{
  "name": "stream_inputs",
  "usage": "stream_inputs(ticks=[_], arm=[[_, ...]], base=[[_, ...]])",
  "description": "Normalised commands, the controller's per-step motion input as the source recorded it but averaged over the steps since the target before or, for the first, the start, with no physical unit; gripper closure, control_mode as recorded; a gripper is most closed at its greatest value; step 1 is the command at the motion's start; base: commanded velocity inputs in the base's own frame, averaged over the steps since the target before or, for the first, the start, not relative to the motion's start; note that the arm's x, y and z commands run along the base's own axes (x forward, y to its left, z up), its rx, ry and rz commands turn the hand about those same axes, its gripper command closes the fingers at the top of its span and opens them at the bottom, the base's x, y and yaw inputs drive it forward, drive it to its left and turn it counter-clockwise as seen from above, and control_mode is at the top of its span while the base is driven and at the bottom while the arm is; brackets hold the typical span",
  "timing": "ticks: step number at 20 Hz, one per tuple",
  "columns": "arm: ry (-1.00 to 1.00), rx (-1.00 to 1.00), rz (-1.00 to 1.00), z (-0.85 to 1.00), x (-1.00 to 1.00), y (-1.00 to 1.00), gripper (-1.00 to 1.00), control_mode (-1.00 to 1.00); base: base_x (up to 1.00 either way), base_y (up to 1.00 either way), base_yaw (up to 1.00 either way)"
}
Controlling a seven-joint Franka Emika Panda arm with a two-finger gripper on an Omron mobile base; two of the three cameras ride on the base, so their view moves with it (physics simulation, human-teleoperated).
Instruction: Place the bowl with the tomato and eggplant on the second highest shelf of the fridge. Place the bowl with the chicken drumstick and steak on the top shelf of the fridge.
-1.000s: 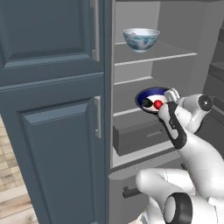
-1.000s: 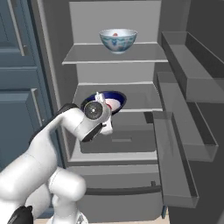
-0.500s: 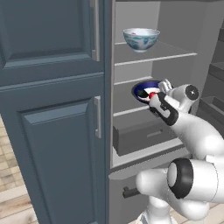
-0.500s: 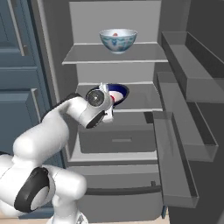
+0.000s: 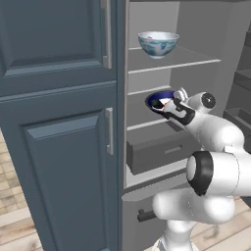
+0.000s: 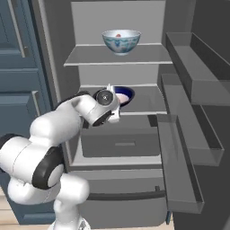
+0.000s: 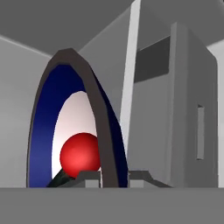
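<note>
Since a second ago I have carried the blue bowl [image 5: 159,99] up and deeper into the fridge; it was lower and nearer the drawer front, and now it sits at the second highest shelf [image 6: 148,104], which runs just under and beyond the gripper [image 5: 172,105]. The gripper is clamped on the bowl's near rim, fingers pinched together on the wall; in the hand view the rim [image 7: 94,113] stands edge-on right above the fingertips. I cannot tell whether the bowl's base touches the board.

Inside the bowl, directly ahead of the gripper, the tomato [image 7: 80,152] rests low against the white centre, with the eggplant [image 7: 61,179] as a dark sliver beside it.

Edges: the shelf's front lip lies just below the gripper, the top shelf [image 6: 148,55] above it with open room between the two boards. The closed drawer [image 6: 121,141] is below. The open fridge door's bins [image 6: 188,112] stand off to the gripper's right, the blue cabinet [image 5: 59,122] to its left.

Count: two bowls, the second a white patterned one [image 5: 158,43] on the top shelf; one tomato, one eggplant.
</note>
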Motion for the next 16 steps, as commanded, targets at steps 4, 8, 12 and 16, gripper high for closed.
stream_inputs(ticks=[4,8,12,16], arm=[[0.0,0.0,-0.02,-0.03,0.67,0.0,1.0,-1.0],[0.0,0.0,-0.02,-0.01,0.72,0.0,1.0,-1.0],[0.0,0.0,-0.01,-0.02,0.51,0.0,1.0,-1.0],[0.0,-0.01,0.0,-0.05,0.27,0.0,1.0,-1.0]], base=[[0.0,0.0,0.0],[0.0,0.0,0.0],[0.0,0.0,0.0],[0.0,0.0,0.0]])
